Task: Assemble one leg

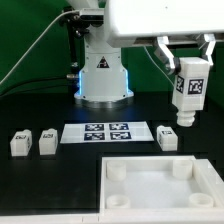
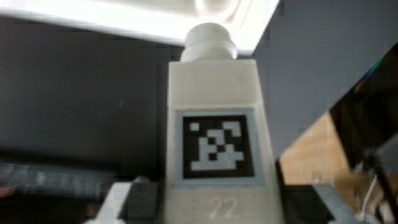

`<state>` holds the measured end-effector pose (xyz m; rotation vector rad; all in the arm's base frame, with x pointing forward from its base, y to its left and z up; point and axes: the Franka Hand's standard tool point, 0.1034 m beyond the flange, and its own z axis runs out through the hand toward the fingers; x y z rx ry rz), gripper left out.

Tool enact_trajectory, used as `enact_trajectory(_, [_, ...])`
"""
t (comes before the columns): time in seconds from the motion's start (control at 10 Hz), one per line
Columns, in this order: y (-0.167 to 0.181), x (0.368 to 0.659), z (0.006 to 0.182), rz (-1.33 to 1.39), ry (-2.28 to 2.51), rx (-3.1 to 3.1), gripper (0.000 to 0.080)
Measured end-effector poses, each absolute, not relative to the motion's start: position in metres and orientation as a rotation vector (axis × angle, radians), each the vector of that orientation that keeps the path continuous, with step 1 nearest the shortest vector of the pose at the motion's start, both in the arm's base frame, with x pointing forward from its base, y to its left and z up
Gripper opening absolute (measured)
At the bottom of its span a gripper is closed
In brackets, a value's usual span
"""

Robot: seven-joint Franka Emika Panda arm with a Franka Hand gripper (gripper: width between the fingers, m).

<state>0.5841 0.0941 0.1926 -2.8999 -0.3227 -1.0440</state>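
Aloft over black table point(image 1: 40, 190) (dark backdrop), the leg point(image 1: 187, 92), tight in the tool point(image 1: 189, 60).

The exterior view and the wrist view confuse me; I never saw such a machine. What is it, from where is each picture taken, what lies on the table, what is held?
It is a robot arm with two fingers. The exterior view is from a camera off the arm and shows the black table. The wrist view is from a camera on the wrist, so it sees close up what is held. The fingers hold one leg, a small white post with a square tag, above the table. On the table lie three loose legs, the marker board and a large white panel with round sockets.
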Motion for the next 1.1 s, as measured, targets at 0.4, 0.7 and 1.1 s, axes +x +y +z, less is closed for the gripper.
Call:
enact_trajectory(0.4, [0.092,0.613,0.169,-1.017,-0.337,-2.895,0.0294])
enact_trajectory(0.7, [0.096,0.62,0.132,-0.961,-0.358,-2.892,0.0294])
enact_trajectory(1.1, [0.107,0.615,0.107,-0.933,-0.347,-2.887,0.0294])
